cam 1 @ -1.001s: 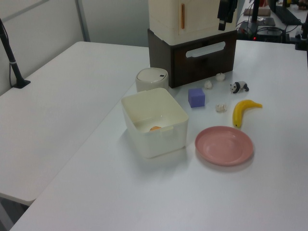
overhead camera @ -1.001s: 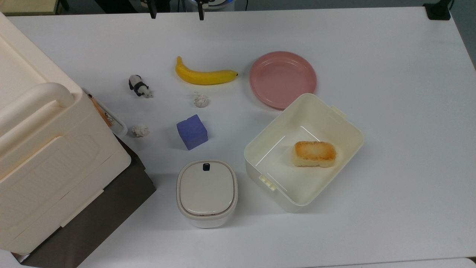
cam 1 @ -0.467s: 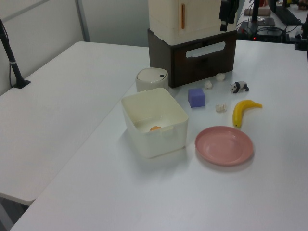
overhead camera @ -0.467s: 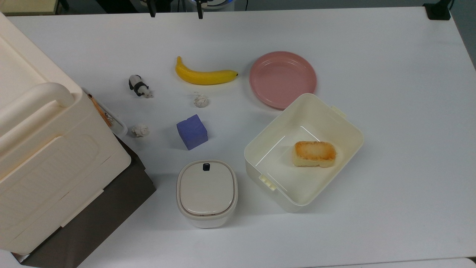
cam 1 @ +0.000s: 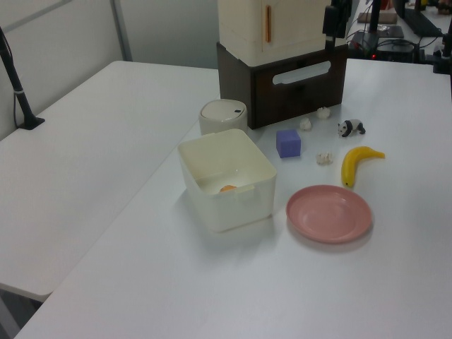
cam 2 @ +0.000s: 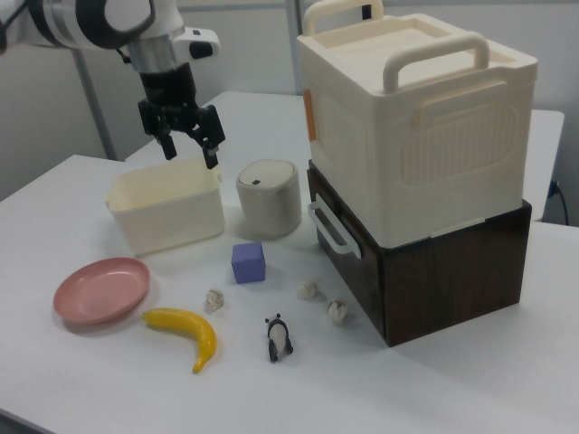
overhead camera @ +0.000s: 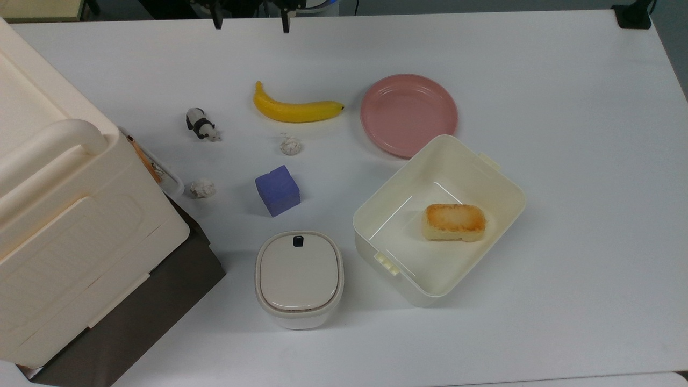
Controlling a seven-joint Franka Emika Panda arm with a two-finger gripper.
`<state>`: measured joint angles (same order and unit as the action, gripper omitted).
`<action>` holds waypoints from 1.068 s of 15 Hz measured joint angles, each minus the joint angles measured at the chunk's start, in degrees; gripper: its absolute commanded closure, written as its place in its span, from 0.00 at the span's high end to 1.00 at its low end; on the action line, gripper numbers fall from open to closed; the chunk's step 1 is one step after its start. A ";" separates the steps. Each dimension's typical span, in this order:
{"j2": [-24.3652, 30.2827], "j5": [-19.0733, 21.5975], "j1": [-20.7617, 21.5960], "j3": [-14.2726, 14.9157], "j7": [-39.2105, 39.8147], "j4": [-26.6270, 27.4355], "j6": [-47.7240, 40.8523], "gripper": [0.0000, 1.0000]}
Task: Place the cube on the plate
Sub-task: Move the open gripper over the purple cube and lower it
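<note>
The blue-purple cube (overhead camera: 277, 190) sits on the white table, between a lidded round container and a banana; it also appears as the cube (cam 1: 288, 143) and the cube (cam 2: 248, 262). The empty pink plate (overhead camera: 408, 114) lies to the top view's right of the banana, touching the cream tub's corner in that view, and shows as the plate (cam 1: 328, 213) and the plate (cam 2: 101, 289). My gripper (overhead camera: 251, 20) hangs open and empty at the top view's upper edge, well away from the cube. In the right view the gripper (cam 2: 190, 150) is high above the table.
A cream tub (overhead camera: 500, 183) holds a bread piece (overhead camera: 454, 221). A banana (overhead camera: 296, 110), a panda toy (overhead camera: 201, 124), three crumpled paper balls (overhead camera: 291, 145) and a lidded container (overhead camera: 299, 277) surround the cube. A big cream box (cam 2: 416, 108) on a dark base stands at the top view's left.
The gripper has shifted slightly, its fingers showing a little lower and further left in the top view. Nothing on the table has moved.
</note>
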<state>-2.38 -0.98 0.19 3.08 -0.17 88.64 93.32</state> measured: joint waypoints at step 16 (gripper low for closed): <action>-15.19 -19.60 7.14 -1.94 -12.96 7.86 22.47 1.00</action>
<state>-17.57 -20.58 7.33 1.14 -13.13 96.50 115.79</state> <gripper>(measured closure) 0.000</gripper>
